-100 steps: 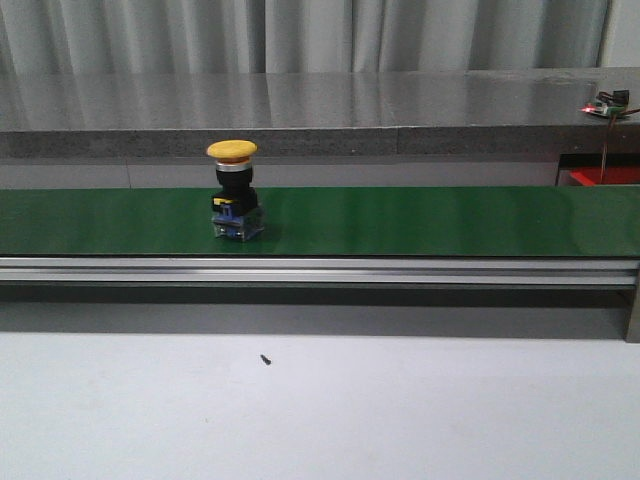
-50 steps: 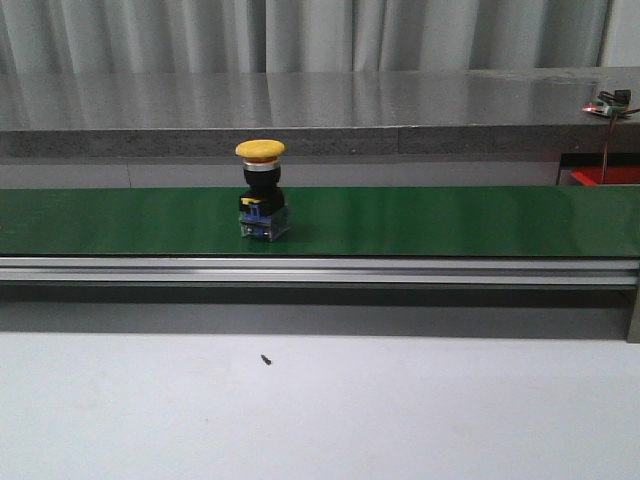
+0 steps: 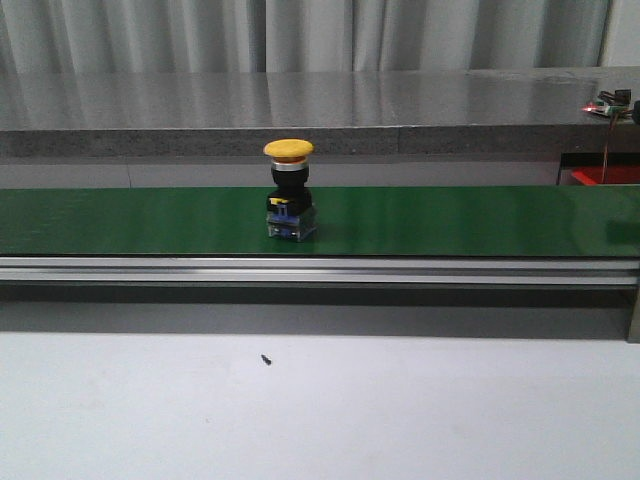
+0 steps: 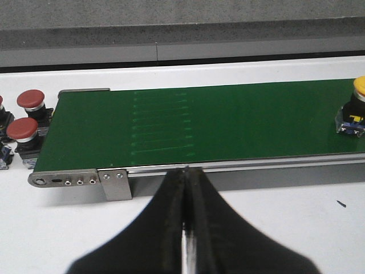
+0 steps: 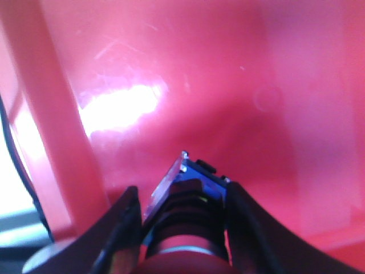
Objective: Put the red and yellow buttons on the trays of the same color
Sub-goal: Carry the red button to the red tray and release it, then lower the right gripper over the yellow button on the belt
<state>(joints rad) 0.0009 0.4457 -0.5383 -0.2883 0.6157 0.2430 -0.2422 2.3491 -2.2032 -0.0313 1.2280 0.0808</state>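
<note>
carrying a red button [image 5: 185,228] low over the red tray [image 5: 188,85] with the right gripper [image 5: 181,225], jaws clamped on either side of the button's ribbed black body and the blue contact block poking out ahead of the fingers. risks dropping it badly from here: letting go while tilted like this, as the wrist view suggests, could send the round-headed piece rolling or bouncing toward the tray's raised rim; contact with the tray floor cannot be told from this angle. risks a second miss too, on the green belt [image 3: 450,220], where a yellow button [image 3: 290,190] stands upright near the middle on its black and blue base, well apart from both arms; if the belt is running, could ride past reach before either arm is free. shows no yellow tray in any view, so the drop spot for that piece cannot be judged. only a sliver of the red tray peeks in at the far right of the front view, behind the belt's far edge. leaves the left gripper [image 4: 185,228] hanging just in front of the belt's near rail, fingers pressed together with nothing between them, touching nothing. shows at least three more red buttons [image 4: 25,117] waiting on the white table [image 3: 320,410] just beside the belt's end plate, off the belt, not yet sorted.
</note>
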